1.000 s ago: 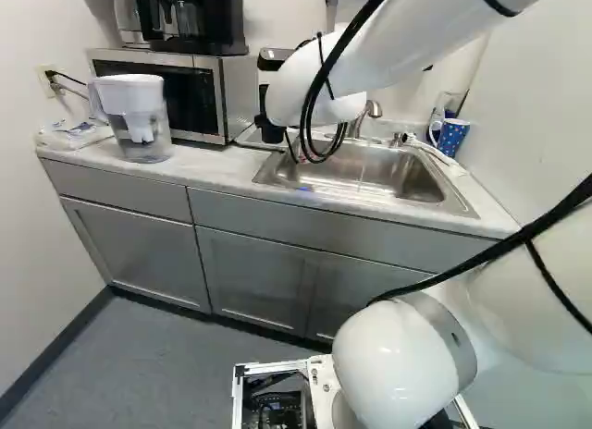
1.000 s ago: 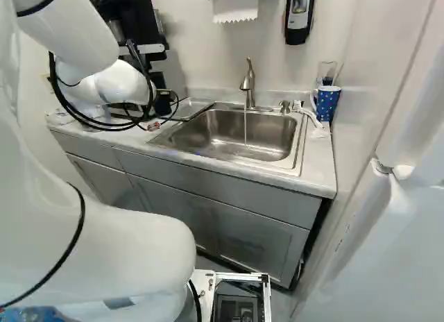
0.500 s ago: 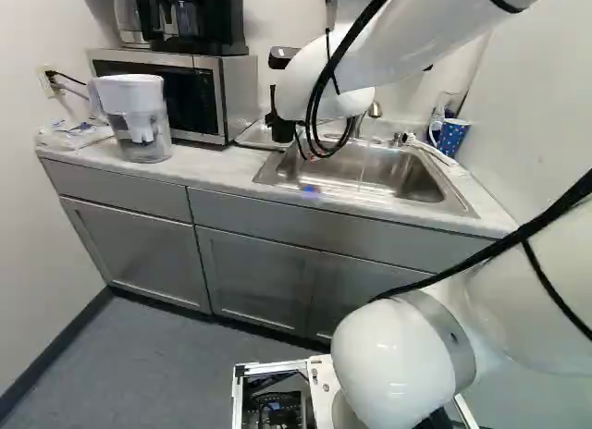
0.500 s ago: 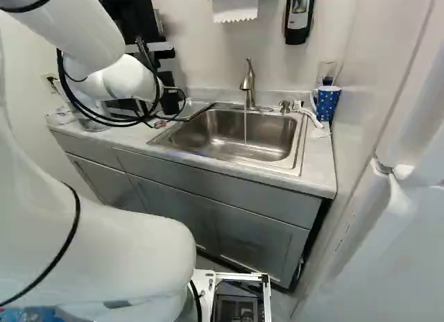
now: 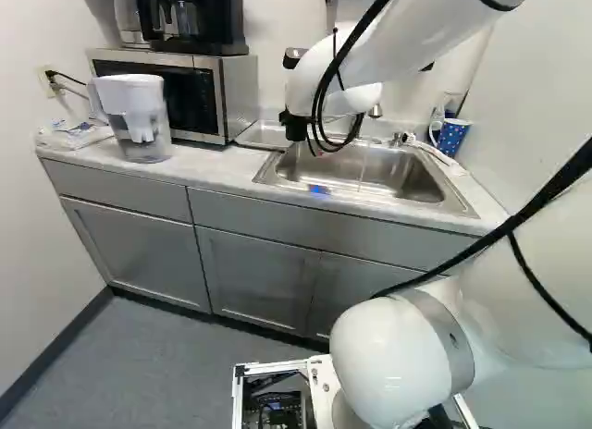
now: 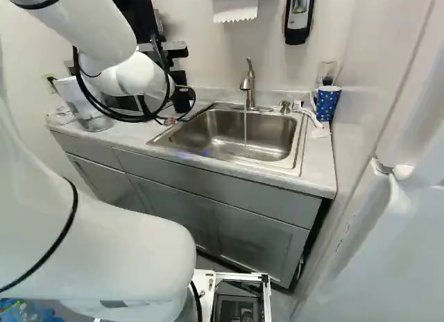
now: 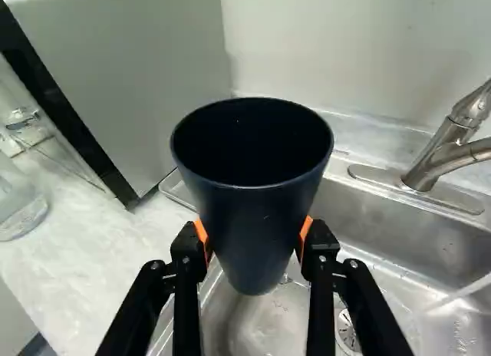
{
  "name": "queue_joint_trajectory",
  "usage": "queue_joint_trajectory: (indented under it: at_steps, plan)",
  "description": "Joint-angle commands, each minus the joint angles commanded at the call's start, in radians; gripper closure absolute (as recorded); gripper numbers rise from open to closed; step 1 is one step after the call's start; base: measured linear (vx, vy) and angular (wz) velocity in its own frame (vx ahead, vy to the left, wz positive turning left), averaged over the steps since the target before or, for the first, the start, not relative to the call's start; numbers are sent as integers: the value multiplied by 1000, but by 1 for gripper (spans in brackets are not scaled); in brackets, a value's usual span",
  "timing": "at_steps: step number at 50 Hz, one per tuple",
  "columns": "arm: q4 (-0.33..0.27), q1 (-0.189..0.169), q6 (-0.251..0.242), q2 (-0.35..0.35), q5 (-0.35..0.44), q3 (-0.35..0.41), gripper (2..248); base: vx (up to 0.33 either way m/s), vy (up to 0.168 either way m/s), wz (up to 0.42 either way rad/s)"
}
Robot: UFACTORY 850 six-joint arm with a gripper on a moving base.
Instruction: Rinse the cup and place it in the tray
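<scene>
In the left base view my gripper (image 5: 294,127) is a dark shape below the white wrist, above the sink's left end; the cup cannot be told apart there. Seen from the wrist, the gripper (image 7: 255,237) is shut on a dark navy cup (image 7: 257,218), its orange pads on opposite sides. The cup's mouth faces up toward the camera, and its inside is too dark to read. Behind it lies part of the sink (image 7: 245,318). Water runs from the faucet (image 6: 248,82) into the basin. A metal tray (image 5: 262,136) rests on the counter between microwave and sink.
Left of the sink stand a microwave (image 5: 215,96) and a water pitcher (image 5: 141,124). A blue dotted cup (image 6: 327,103), a clear glass (image 6: 326,72) and a white brush (image 6: 309,115) are right of the faucet. A soap dispenser (image 6: 300,15) hangs on the wall.
The arm's wrist and gripper have moved right, from beside the microwave toward the sink, with the held cup. The base and the things on the counter have not shifted.
</scene>
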Motion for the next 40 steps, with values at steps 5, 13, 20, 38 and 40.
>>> queue_joint_trajectory:
  at_steps: [5,13,20,38,40]
  plan:
    - [4,-18,0,-3,0,-3,126,0,0,0]
    - [4,-43,0,-4,0,-3,126,0,0,0]
    - [4,-62,0,-5,0,-4,126,0,0,0]
    - [4,-103,0,-27,10,7,126,0,0,0]
    - [4,-106,0,-31,13,9,126,0,0,0]
